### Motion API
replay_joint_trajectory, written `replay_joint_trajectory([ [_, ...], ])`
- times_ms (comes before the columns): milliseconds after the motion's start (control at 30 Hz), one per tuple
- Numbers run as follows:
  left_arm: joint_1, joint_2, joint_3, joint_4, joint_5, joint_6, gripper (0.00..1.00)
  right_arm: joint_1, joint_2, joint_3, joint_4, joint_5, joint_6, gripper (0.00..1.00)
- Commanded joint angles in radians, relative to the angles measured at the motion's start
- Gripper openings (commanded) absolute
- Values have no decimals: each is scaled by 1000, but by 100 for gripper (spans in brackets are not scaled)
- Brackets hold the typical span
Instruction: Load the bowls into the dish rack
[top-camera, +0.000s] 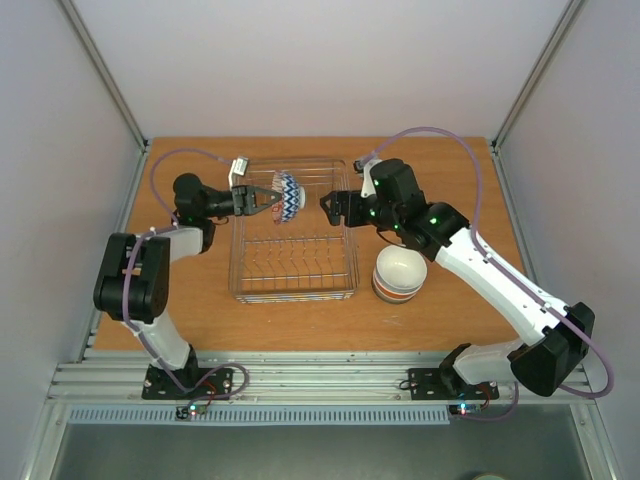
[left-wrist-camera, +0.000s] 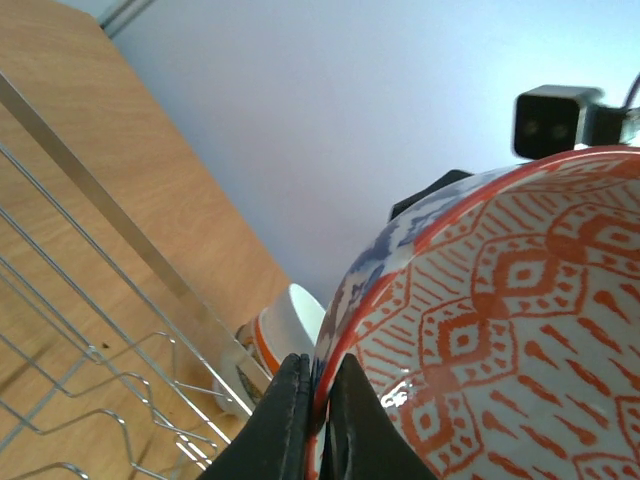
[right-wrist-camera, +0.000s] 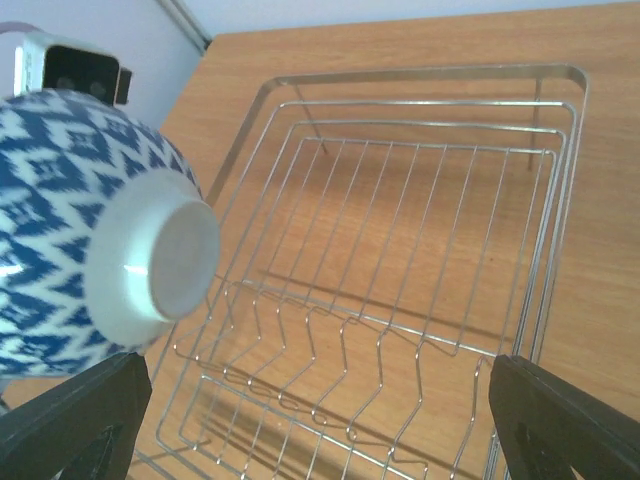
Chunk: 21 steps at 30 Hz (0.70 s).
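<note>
Right now my left end effector (top-camera: 262, 199) is clamped on the rim of the blue-white zigzag bowl (top-camera: 288, 196). One finger sits inside against the red-orange patterned lining and the other outside, which shows at the lower middle of the left wrist view. The bowl hangs on its side in the upper centre of the top view, over the far part of the dish rack (top-camera: 236, 270), with its white foot turned toward the right of the frame. I judge it is off the wires, though I cannot be sure how high.

A rim pinch makes sense here. It leaves the bowl's body free, and the bowl is already on edge, which is how it would have to sit between the upright tines.

My right end effector (top-camera: 330, 205) is spread wide with nothing in it. Its two fingers sit at the lower corners of the right wrist view, with only rack wire between them. It sits just right of the bowl, at the rack's upper right, not touching it, so the left arm alone carries the weight.

The stack of bowls (top-camera: 400, 272), white on top with an orange one under it, waits on the counter (top-camera: 330, 325) just beside the rack's lower right corner. I see no bowl seated in the rack yet, so by my reckoning the loading is barely begun.
</note>
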<state>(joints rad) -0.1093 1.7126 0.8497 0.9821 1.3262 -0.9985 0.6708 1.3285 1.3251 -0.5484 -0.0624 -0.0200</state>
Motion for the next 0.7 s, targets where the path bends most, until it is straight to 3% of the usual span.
replay_joint_trajectory([
  [0, 6, 44, 25, 430, 85, -370, 1, -5, -4, -19, -10, -78, 2, 95],
  [233, 7, 47, 28, 424, 76, -370, 0, -5, -11, -53, 97, -246, 18, 93],
  [367, 8, 31, 31, 287, 57, -308, 1, -2, -27, -66, 166, -333, 44, 93],
  [433, 8, -5, 29, 92, 27, -173, 0, -1, -34, -71, 183, -346, 51, 93],
  [500, 6, -80, 53, -375, -51, 51, 1, 1, -37, -74, 192, -347, 46, 93],
  [533, 0, -124, 96, -698, -128, 201, 0, 1, -37, -76, 198, -350, 45, 93],
  [567, -17, -164, 146, -945, -209, 499, 0, 2, -35, -78, 203, -353, 43, 92],
  [600, -32, -183, 164, -1028, -240, 679, 0, 2, -29, -77, 207, -356, 43, 93],
  [667, -36, -198, 145, -919, -209, 673, 0, 3, -14, -76, 216, -362, 42, 93],
])
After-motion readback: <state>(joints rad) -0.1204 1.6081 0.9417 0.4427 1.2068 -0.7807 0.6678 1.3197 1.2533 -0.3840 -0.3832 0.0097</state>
